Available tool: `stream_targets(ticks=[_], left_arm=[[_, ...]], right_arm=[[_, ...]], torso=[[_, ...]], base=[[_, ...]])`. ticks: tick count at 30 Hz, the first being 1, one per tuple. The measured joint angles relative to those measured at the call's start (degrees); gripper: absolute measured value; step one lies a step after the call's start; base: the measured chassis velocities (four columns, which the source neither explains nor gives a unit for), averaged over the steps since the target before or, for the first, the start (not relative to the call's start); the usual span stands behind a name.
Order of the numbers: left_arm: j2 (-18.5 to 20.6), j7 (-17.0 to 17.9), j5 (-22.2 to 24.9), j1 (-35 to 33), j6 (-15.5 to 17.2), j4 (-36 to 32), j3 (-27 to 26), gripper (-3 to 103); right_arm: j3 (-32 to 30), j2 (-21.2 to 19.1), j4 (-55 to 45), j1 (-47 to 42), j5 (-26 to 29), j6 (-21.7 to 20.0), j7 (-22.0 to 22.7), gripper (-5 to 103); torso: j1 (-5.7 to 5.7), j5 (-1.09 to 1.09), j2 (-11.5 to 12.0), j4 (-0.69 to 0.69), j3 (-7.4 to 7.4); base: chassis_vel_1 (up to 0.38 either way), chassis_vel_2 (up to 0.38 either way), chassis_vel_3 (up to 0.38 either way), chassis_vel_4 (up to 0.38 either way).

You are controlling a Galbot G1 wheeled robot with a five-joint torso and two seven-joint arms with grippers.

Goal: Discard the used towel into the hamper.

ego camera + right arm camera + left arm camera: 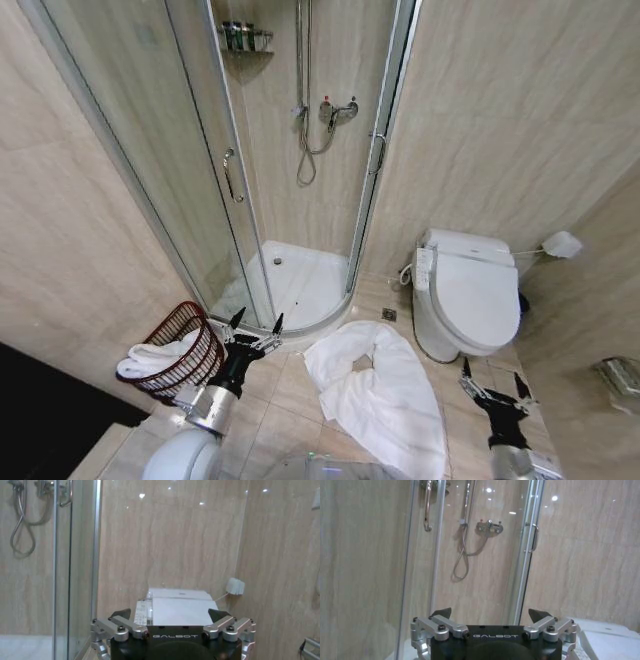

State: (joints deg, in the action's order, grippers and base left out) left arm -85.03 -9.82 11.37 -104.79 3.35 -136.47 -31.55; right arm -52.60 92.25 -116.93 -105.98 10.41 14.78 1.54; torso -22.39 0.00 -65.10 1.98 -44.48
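A large white towel [385, 398] lies crumpled on the tiled floor between the shower and the toilet. The hamper [188, 362], a dark red-brown slatted basket, stands tilted at the left wall with another white towel [152, 358] hanging over its rim. My left gripper [256, 324] is open just right of the hamper, left of the floor towel, with nothing between its fingers; the left wrist view shows its fingertips [442, 612] spread. My right gripper [494, 381] is open to the right of the floor towel, in front of the toilet, and holds nothing.
A glass corner shower [290, 180] with a white tray stands straight ahead. A white toilet [468, 296] with its lid down sits at the right. Beige tiled walls close in on both sides. A metal holder [620, 376] is mounted on the right wall.
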Motion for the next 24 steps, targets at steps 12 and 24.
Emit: stream_targets(ticks=[12, 24], left_arm=[[0.00, 0.00, 0.00, 0.00, 0.00, 0.00, 0.00, 100], [0.00, 0.00, 0.00, 0.00, 0.00, 0.00, 0.00, 100]], right_arm=[[0.97, -0.07, 4.08, 3.08, 1.93, 4.38, -0.89, 100], [0.54, -0.13, 5.54, 4.39, 5.19, 2.67, -1.01, 100]], torso=[[1.59, 0.00, 3.48, 0.00, 1.87], [3.06, 0.00, 6.75, 0.00, 3.68]], base=[[0.000, 0.000, 0.000, 0.000], [0.000, 0.000, 0.000, 0.000]])
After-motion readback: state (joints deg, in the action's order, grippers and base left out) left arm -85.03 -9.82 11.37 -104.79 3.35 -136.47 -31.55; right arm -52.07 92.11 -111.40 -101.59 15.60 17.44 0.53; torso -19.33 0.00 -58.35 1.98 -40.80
